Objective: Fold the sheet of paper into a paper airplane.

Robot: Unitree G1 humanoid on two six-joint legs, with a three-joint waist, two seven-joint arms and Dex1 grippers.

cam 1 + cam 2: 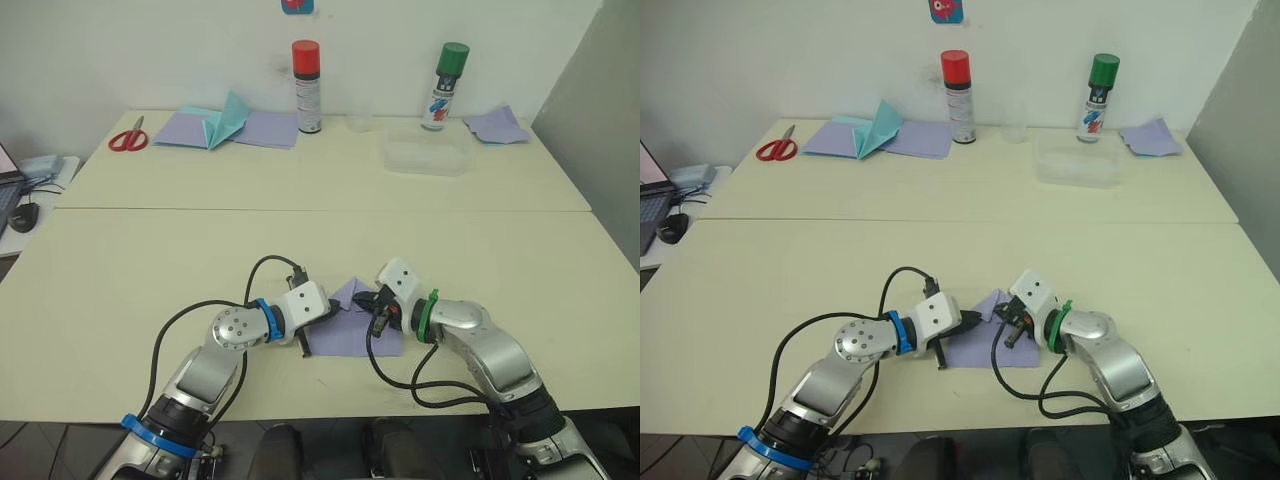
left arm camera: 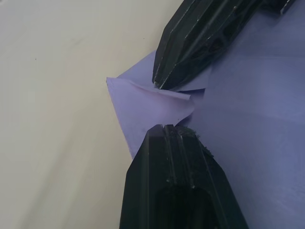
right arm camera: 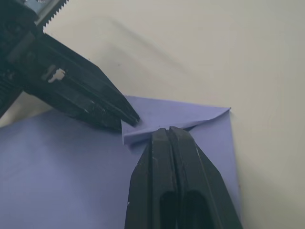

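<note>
Centrally, lavender sheet of paper with upturned folded corner, both clenched grippers, left gripper and right gripper, tips touching it

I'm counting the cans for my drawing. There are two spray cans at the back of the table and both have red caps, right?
Not quite. There are two spray cans at the back, but only one can has a red cap; the other can has a green cap. The left eye view shows both.

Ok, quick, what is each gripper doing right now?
Left gripper: shut, its tip pressing on a folded flap of the sheet of paper.
Right gripper: shut, its tip on the same flap, meeting the left one.
</note>
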